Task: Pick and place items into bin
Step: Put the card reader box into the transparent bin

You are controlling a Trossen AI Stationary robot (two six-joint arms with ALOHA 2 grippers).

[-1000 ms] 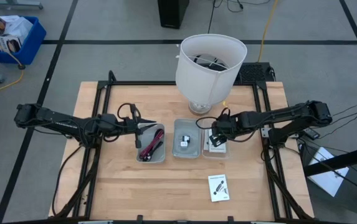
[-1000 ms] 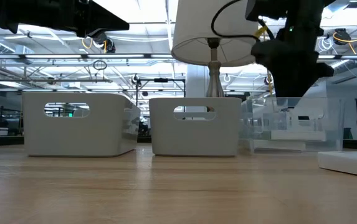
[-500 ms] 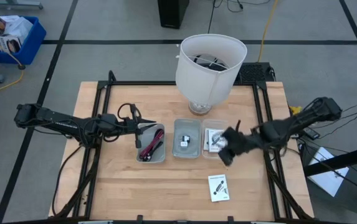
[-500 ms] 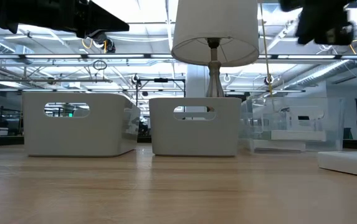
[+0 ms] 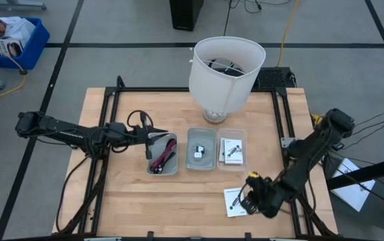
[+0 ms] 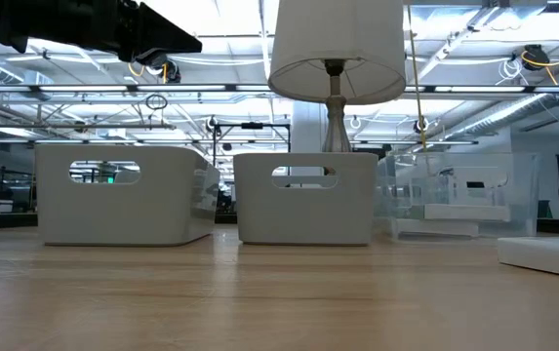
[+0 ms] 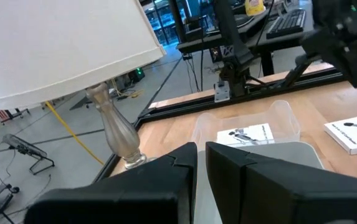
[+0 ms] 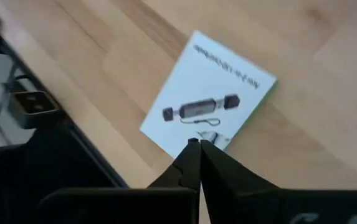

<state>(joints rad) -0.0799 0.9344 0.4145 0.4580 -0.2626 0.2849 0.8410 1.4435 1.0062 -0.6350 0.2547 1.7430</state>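
A white card packet (image 5: 234, 202) with black print lies flat on the table near the front edge, right of the middle. My right gripper (image 5: 247, 201) hangs over its right edge, shut, its tips (image 8: 198, 144) above the packet's border. Three small bins stand in a row at mid-table. The left bin (image 5: 162, 154) holds black and dark-red cables, the middle bin (image 5: 200, 148) holds a tiny black cube and a white block, and the clear right bin (image 5: 232, 149) holds card packets. My left gripper (image 5: 153, 138) waits slightly open above the left bin's far edge with nothing between its fingers.
A big white lampshade on its lamp (image 5: 225, 67) stands at the table's far edge behind the bins. Black frame rails run along the table's left and right sides. A blue crate (image 5: 14, 40) sits on the floor at far left. Bare wood lies at the near left.
My right gripper has left the clear right bin, moved out of the low view and swung toward the table's near edge, ending over the card packet that lies on the wood. The packet and the bins have not moved.
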